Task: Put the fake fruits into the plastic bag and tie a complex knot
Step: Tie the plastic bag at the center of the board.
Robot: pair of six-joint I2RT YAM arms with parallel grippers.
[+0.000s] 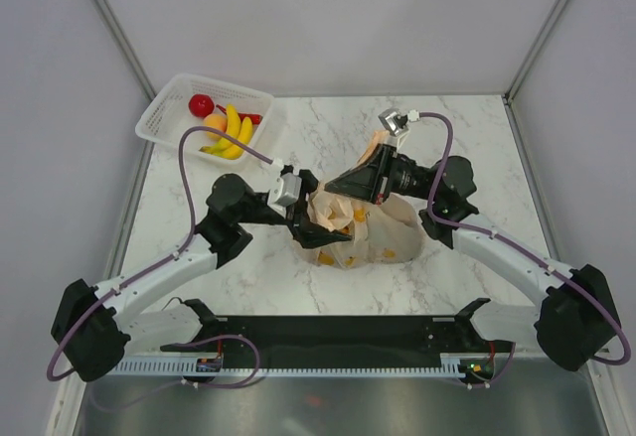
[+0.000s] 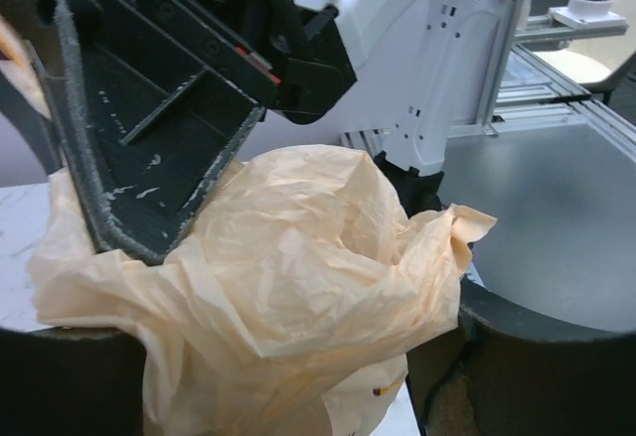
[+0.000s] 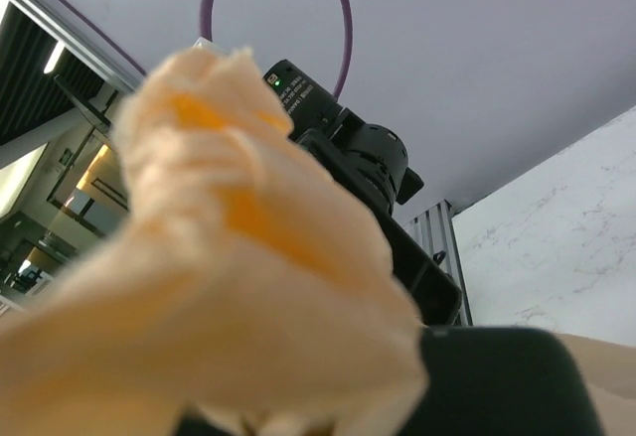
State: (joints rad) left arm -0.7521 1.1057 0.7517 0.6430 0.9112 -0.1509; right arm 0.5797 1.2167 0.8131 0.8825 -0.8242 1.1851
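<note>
Fake fruits in white basket

White marble-patterned tabletop. Directly on it:

- A crumpled peach-beige plastic bag with orange prints sits between the left gripper and the right gripper, its top held in the right gripper's closed fingers and between the left gripper's open fingers.
- A white lattice plastic basket stands well beyond the left gripper, off to its left, at the far corner.
- A black base plate lies along the near edge, behind both grippers.
</note>
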